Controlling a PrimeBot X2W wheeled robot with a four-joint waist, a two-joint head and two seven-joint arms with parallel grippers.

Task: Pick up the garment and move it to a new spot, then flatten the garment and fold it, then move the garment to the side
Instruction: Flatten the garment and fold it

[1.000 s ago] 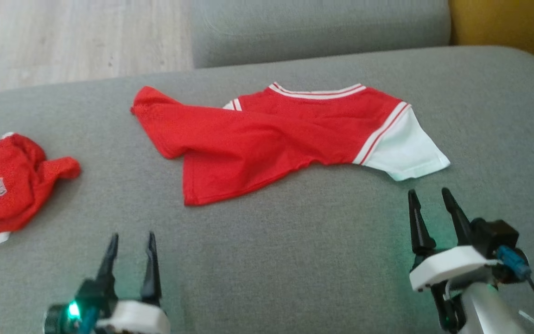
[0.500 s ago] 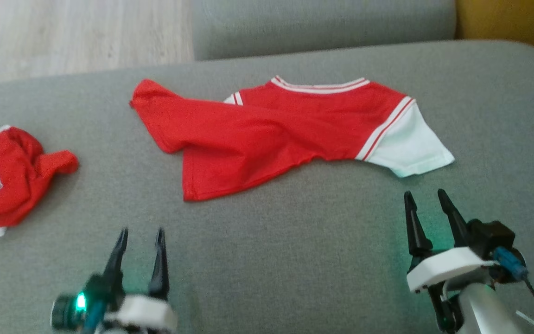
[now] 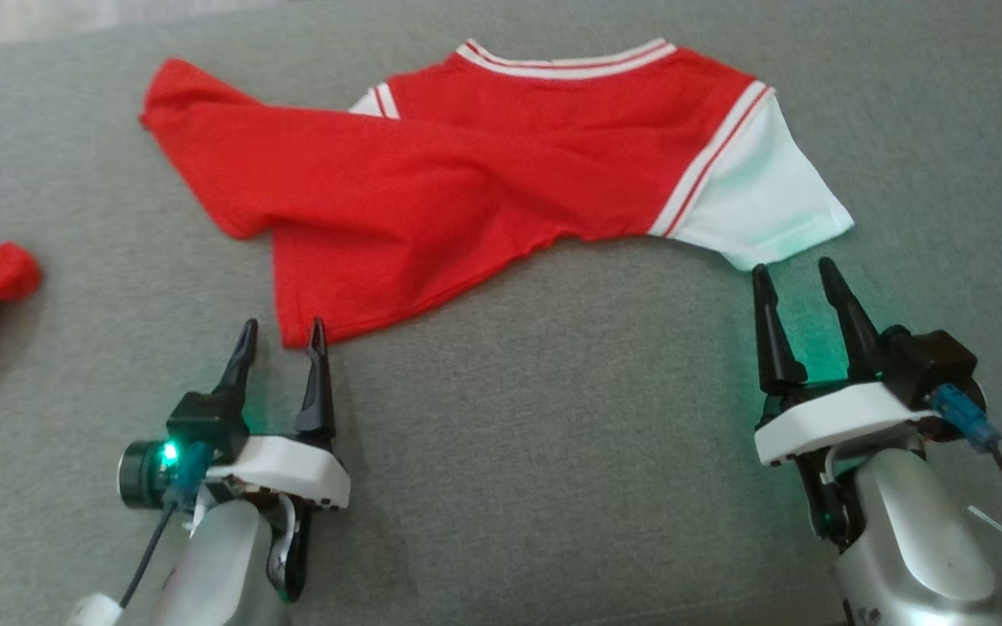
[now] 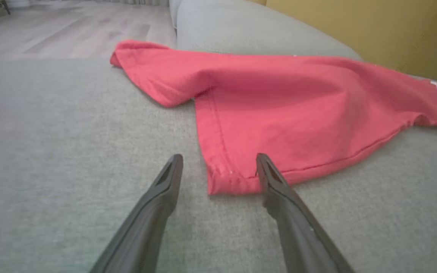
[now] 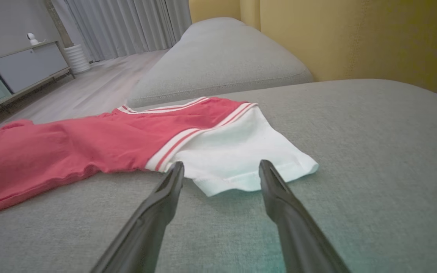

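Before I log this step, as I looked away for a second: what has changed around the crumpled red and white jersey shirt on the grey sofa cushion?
The head camera dipped closer. The left gripper advanced to the lower hem corner of the red and white jersey shirt; the right gripper crept up to its white sleeve. Nothing gripped. Both stay open; the shirt lies as before.

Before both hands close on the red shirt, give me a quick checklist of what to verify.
1. Is the left hand open: ok.
2. Is the right hand open: ok.
3. Does the hem corner sit inside the left hand's gap: ok.
4. Is the white sleeve in line with the right hand: ok.
5. Is the shirt lying flat: not ok, it is folded over itself.
6. Are both hands low enough to pinch cloth: cannot tell.
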